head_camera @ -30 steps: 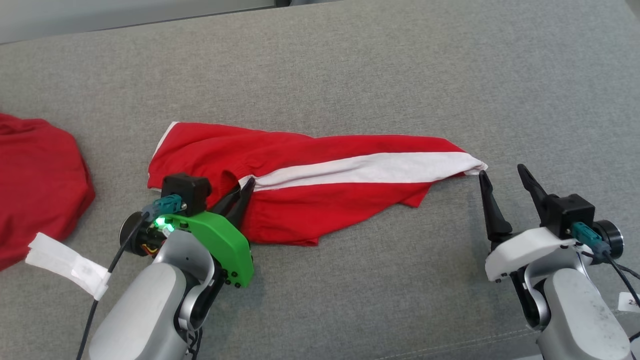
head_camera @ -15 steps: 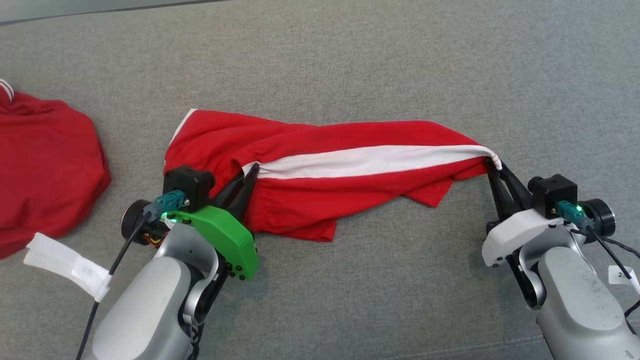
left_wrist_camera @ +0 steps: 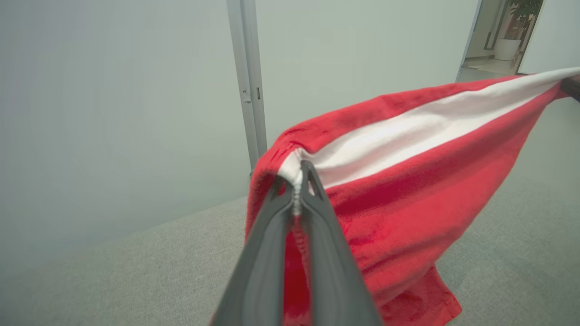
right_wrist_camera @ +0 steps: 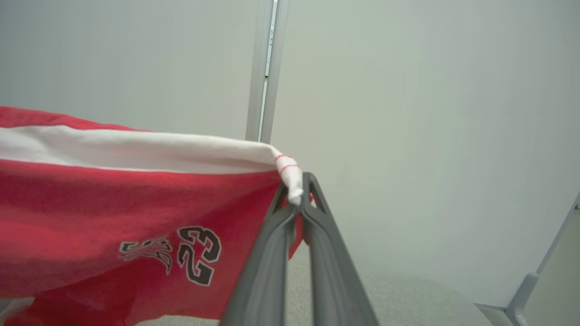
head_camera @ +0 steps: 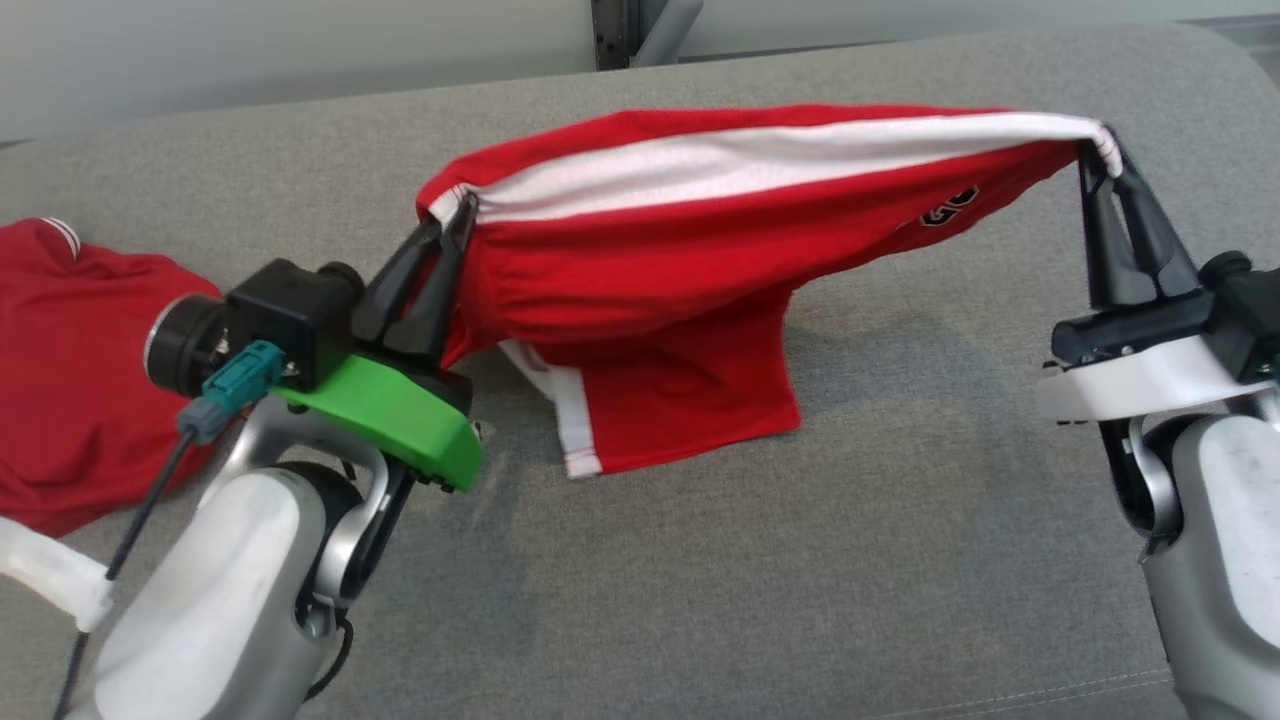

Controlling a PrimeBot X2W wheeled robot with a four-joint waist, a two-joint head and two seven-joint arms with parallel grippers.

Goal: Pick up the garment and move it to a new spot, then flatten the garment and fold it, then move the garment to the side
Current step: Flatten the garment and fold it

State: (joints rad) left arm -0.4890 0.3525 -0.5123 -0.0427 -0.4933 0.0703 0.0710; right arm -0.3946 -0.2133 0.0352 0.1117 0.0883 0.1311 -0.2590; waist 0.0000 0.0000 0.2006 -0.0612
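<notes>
The garment (head_camera: 700,260) is a pair of red shorts with a white side stripe and a black number print. It hangs stretched between both grippers above the grey couch (head_camera: 800,560), its lower leg drooping to the cushion. My left gripper (head_camera: 455,215) is shut on the waistband end, which the left wrist view shows as the garment (left_wrist_camera: 408,181) pinched at the gripper (left_wrist_camera: 299,179). My right gripper (head_camera: 1105,150) is shut on the white hem corner; in the right wrist view that gripper (right_wrist_camera: 299,190) pinches the garment (right_wrist_camera: 136,203).
A second red garment (head_camera: 70,360) lies on the couch at the far left. A white strap (head_camera: 50,580) crosses the lower left corner. Behind the couch stands a pale wall with a metal post (head_camera: 610,35).
My right gripper closed on the hem corner. Both grippers then lifted the garment off the cushion, and it now hangs taut between them. The head camera also shifted.
</notes>
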